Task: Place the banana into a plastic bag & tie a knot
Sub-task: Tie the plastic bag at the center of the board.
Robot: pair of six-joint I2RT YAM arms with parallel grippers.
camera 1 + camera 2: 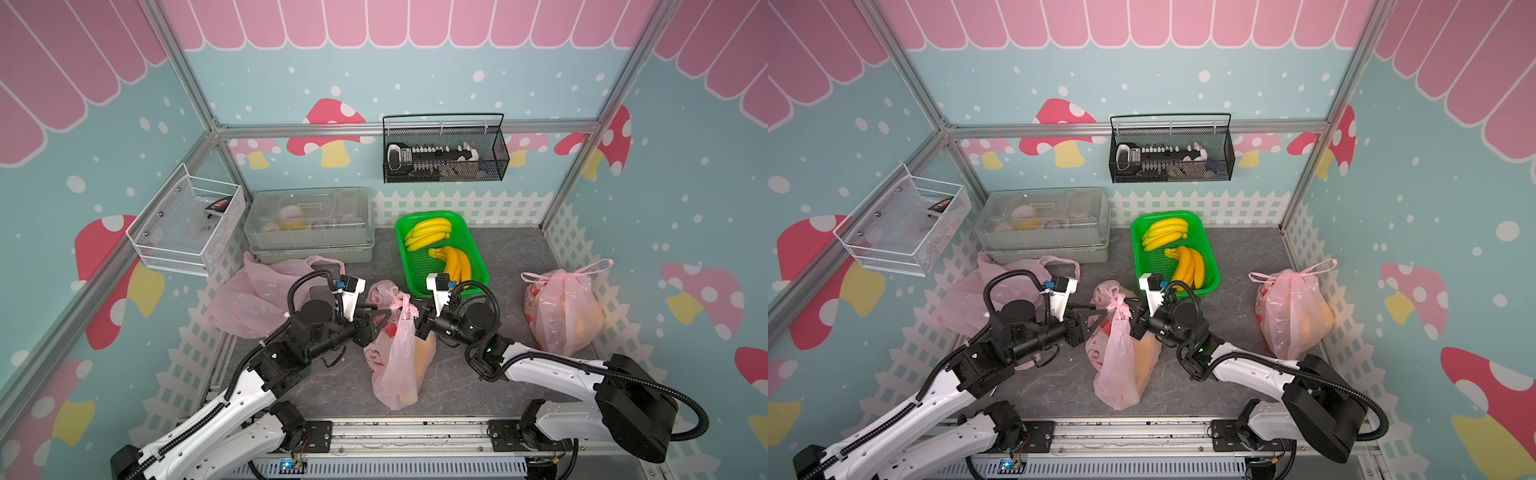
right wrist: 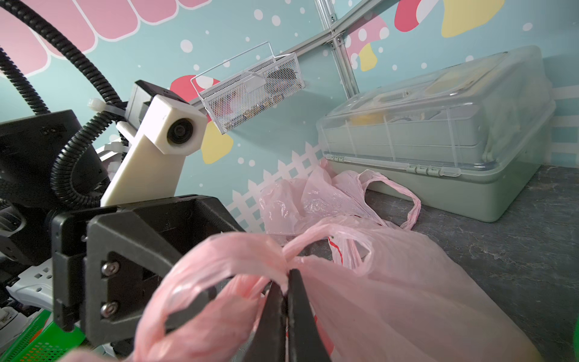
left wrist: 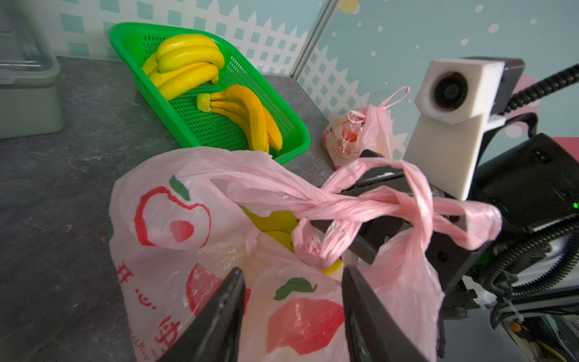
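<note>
While the right fingers (image 2: 302, 319) pinched shut on the twisted handles (image 2: 244, 250), seemingly to keep the knot taut, the left fingers (image 3: 225, 313) stood apart, empty, over the bag (image 3: 163, 266); the banana (image 3: 275, 222) sat inside it, on the counter (image 3: 62, 188).

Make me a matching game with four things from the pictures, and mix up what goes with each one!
Things:
1. left claw
2. right claw
3. green basket
4. far-right pink bag

States:
A. holds two banana bunches
B. shut on a twisted bag handle
C. knotted shut, touched by no claw
D. open, pinching nothing

Pairs: 1-D, 2-B, 3-A, 4-C
</note>
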